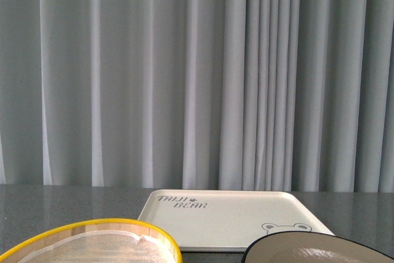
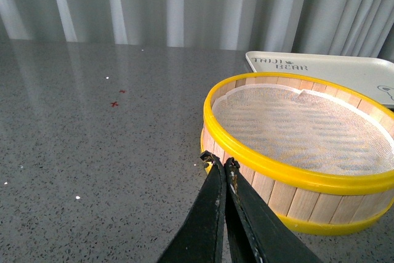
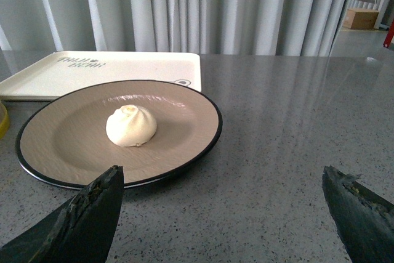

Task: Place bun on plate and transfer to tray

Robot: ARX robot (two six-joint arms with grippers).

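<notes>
The cream-white bun point(image 3: 131, 125) sits upright in the middle of the beige plate point(image 3: 184, 118) with the black rim, which rests on the grey table. The cream tray point(image 3: 141, 66) with dark lettering lies flat just behind the plate. In the front view the tray point(image 1: 231, 217) is ahead at centre and only the plate's rim point(image 1: 295, 244) shows at the lower right. My right gripper point(image 3: 221, 180) is open and empty, just short of the plate's near edge. My left gripper point(image 2: 216, 162) is shut and empty, its tips beside the steamer basket's wall.
A wooden steamer basket point(image 2: 246, 177) with yellow rims and a white cloth liner stands left of the plate, in front of the tray point(image 2: 345, 69); it also shows in the front view point(image 1: 92, 225). Grey curtains hang behind the table. Bare tabletop lies to the basket's left.
</notes>
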